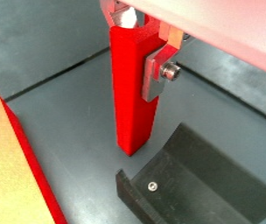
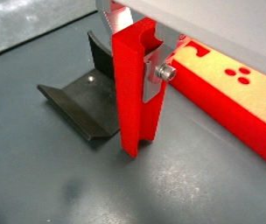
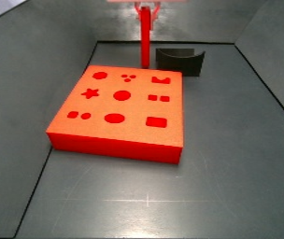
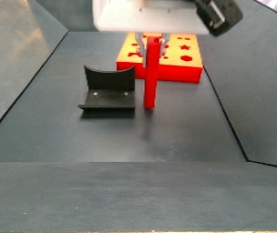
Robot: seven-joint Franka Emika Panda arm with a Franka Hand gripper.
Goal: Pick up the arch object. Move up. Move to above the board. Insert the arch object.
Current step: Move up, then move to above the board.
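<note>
Grey floor, fingers (image 2: 140, 68) clamping upright arch object (image 2: 136, 96) — beside fixture (image 2: 83, 98), board (image 3: 120, 105) apart.

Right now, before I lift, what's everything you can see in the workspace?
Arch object: one, bright red, upright between the board and the fixture, its lower end at the floor.
Board: one, red-orange with darker cutouts, flat on the floor, apart from the arch object.
Fixture: one, dark grey, on the floor right beside the arch object.
Floor: dark grey, with sloped walls around it.
Gripper: one, at the top of the arch object, silver fingers closed on its sides.
</note>
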